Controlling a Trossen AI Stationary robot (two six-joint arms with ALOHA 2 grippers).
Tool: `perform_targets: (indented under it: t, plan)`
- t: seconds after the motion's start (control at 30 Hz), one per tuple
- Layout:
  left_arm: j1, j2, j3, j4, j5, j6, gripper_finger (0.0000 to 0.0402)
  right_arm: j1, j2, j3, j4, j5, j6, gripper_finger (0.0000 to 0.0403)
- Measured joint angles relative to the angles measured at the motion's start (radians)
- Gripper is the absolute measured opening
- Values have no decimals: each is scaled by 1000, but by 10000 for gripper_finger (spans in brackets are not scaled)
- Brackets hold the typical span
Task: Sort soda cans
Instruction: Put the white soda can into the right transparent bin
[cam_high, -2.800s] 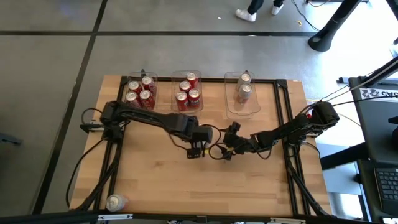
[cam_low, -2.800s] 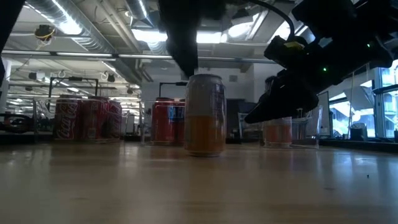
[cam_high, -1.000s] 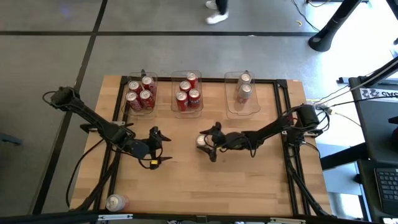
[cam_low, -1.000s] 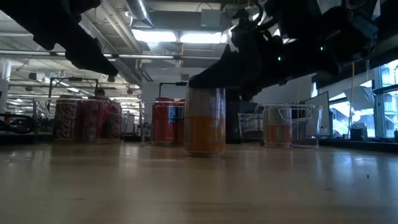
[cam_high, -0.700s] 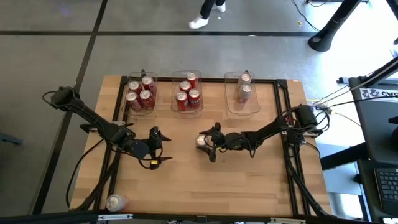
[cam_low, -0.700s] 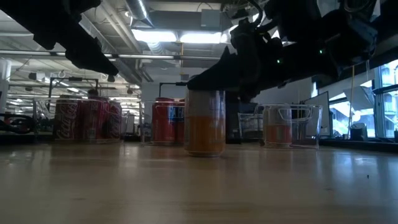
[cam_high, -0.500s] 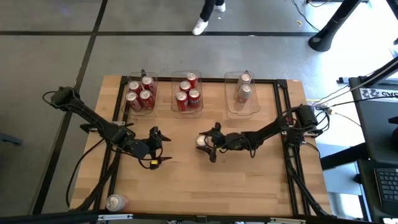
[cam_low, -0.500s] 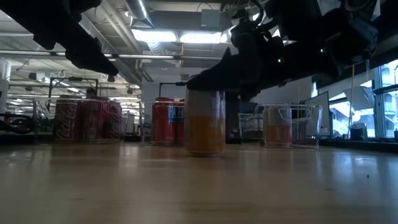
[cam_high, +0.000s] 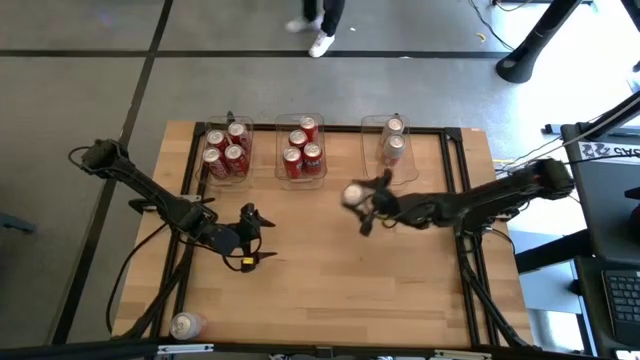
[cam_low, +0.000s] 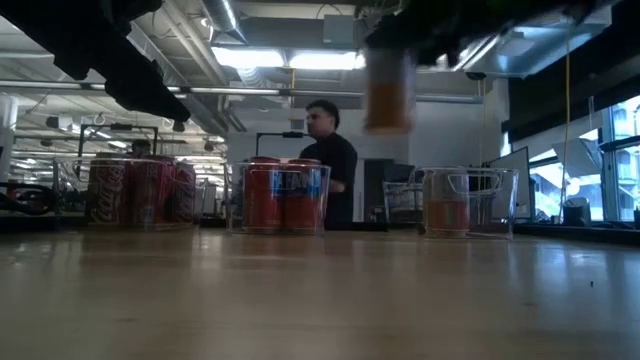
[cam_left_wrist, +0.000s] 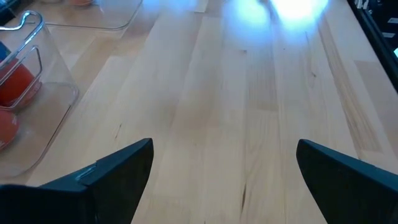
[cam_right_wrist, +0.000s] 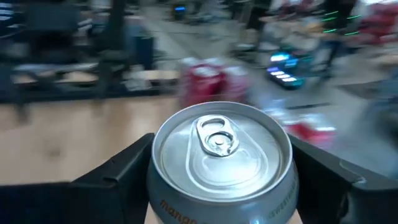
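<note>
A soda can (cam_high: 351, 194) with a silver top and an orange body hangs above the middle of the table, with my right gripper (cam_high: 362, 203) shut on it. It shows high up in the low view as the can (cam_low: 390, 90) and close up in the right wrist view as the can (cam_right_wrist: 221, 155). My left gripper (cam_high: 252, 236) stands open over the left middle of the table, nothing between its fingers (cam_left_wrist: 118, 180). Red cans (cam_high: 226, 150) and more red cans (cam_high: 301, 150) stand in two clear bins at the far edge. Silver cans (cam_high: 392, 140) stand in a third bin. My right gripper pinches the can's side wall (cam_right_wrist: 152, 182) between its two fingers, one finger (cam_right_wrist: 112, 177) on each side, just under the top rim. The fingers come nearly level from the table's right side. The can stands upright in the hold, lifted clear of the table.
A lone can (cam_high: 185, 325) lies at the near left corner. The bare wood of the table (cam_high: 330, 290) spreads between the arms and the near edge. A person (cam_low: 330, 160) stands beyond the far edge, behind the bins (cam_low: 275, 195).
My right gripper has risen and gone toward the far edge and a little to the right, taking the orange can with it. The can stood on the table before and now hangs upright, well clear of it. A person has walked in behind the table.
</note>
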Motion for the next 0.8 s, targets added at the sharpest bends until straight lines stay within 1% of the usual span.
perform_targets:
  t: [0.1, 0.27, 0.43, 0.6, 0.73, 0.8]
  plan:
    - [0, 0, 0, 0, 0, 0, 384, -15, -116, 0, -115, 114, -26, 286]
    - [0, 0, 0, 1, 0, 0, 384, -93, -241, -2, -269, 208, -13, 286]
    - [0, 0, 0, 1, 0, -4, 384, -208, -273, -64, -294, 208, 22, 286]
    - [0, 0, 0, 1, 0, -6, 384, -321, -284, -168, -272, 208, 89, 286]
    - [0, 0, 0, 0, 0, -6, 384, -380, -306, -263, -172, 208, 129, 286]
    - [1, 0, 0, 0, 0, -5, 384, -401, -313, -300, -152, 206, 157, 286]
